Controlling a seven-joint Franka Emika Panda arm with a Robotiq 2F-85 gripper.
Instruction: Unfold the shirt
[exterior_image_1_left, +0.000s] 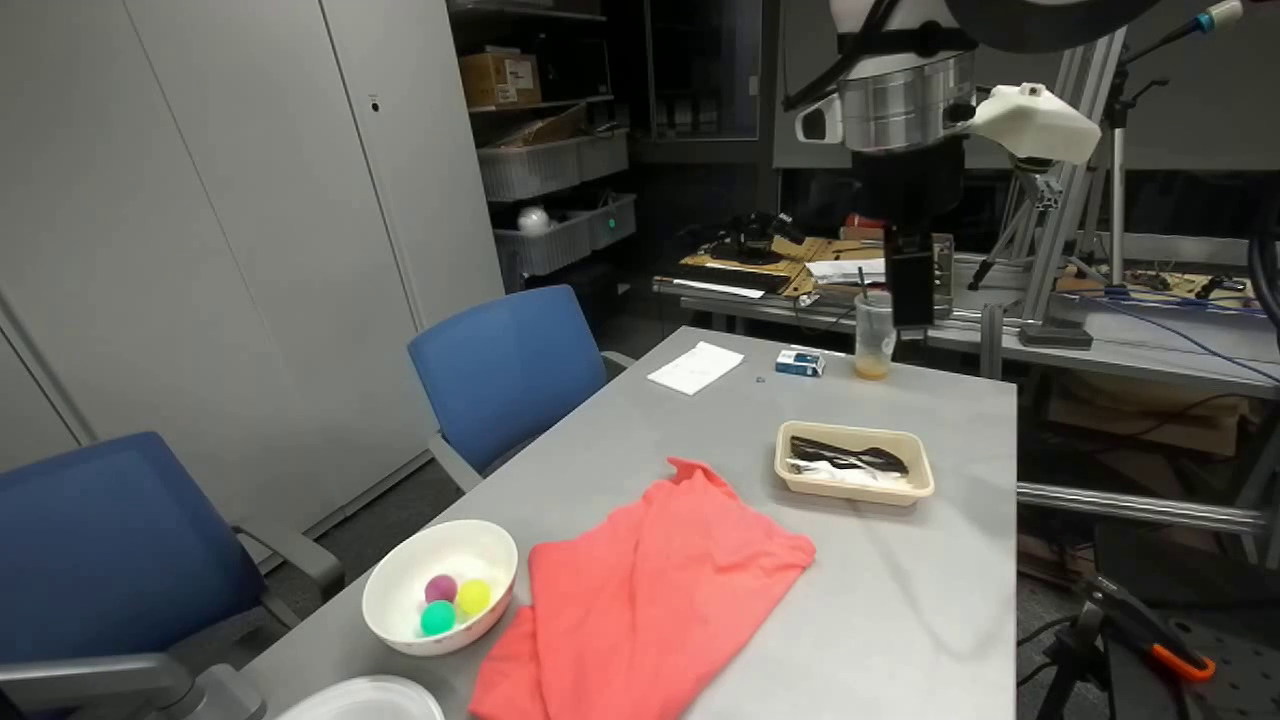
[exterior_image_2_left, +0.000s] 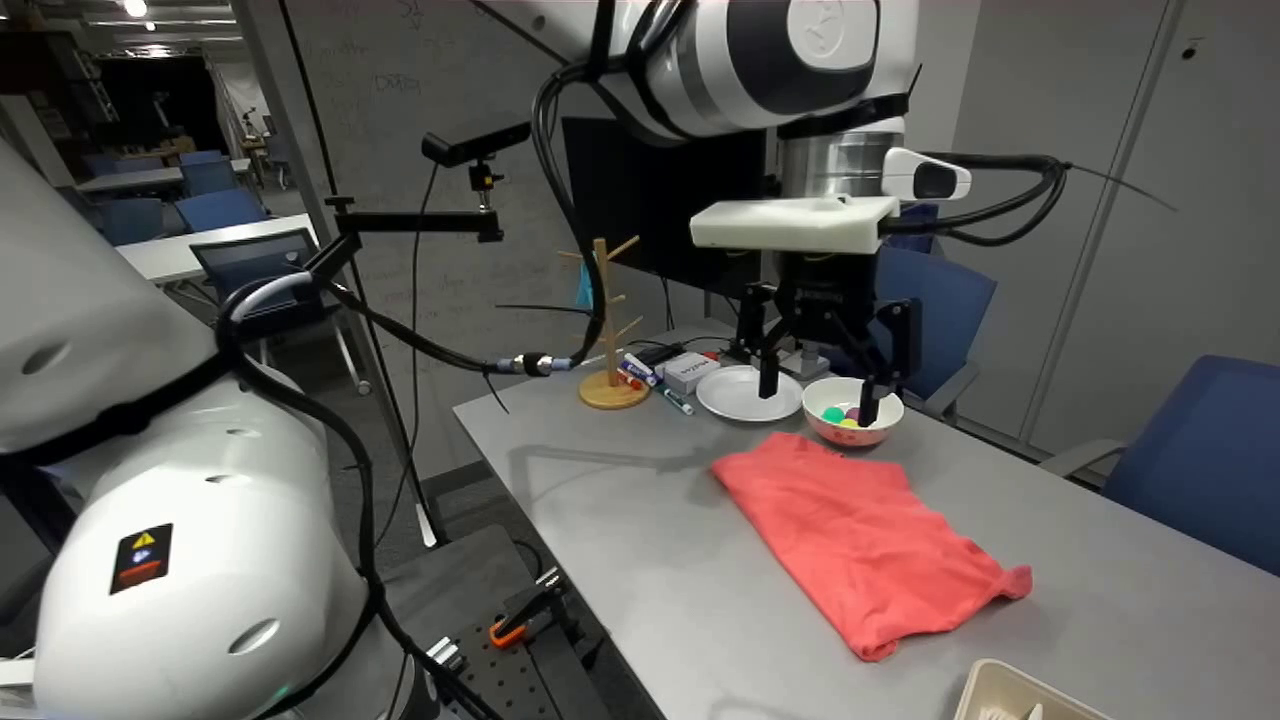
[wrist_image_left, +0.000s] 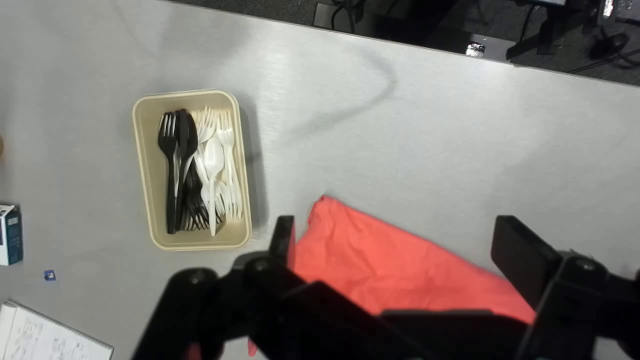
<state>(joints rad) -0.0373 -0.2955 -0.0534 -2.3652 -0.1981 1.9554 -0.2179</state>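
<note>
The white bowl (exterior_image_1_left: 397, 580) on the gray table (exterior_image_2_left: 630, 520), pinkish outside, holds three small balls lying close together: a purple ball (exterior_image_1_left: 441, 588), a yellow ball (exterior_image_1_left: 474, 598) and a green ball (exterior_image_1_left: 438, 619). In the wrist view a beige rectangular tray (wrist_image_left: 150, 165) holds, on the left, a black fork (wrist_image_left: 170, 175) and other black cutlery (wrist_image_left: 182, 185), and on the right a white spoon (wrist_image_left: 214, 157) and white forks (wrist_image_left: 226, 135). A clear cup (exterior_image_1_left: 873, 335) has a shallow layer of amber liquid (exterior_image_1_left: 872, 369) at its bottom and a thin dark stick (exterior_image_1_left: 862, 282) standing in it. A white plate (exterior_image_2_left: 735, 398) lies near the bowl.

The coral-red shirt (exterior_image_2_left: 870, 540) lies wrinkled on the table between bowl and tray, just beside the bowl, with a puckered corner toward the tray.

The robot arm (exterior_image_2_left: 690, 75) reaches over the table, its wrist (exterior_image_2_left: 830, 165) turned straight down. The gripper (exterior_image_2_left: 819, 393) hangs above the table, fingers (wrist_image_left: 522, 257) spread wide with nothing in their grip; they stand well above the height of the shirt.
</note>
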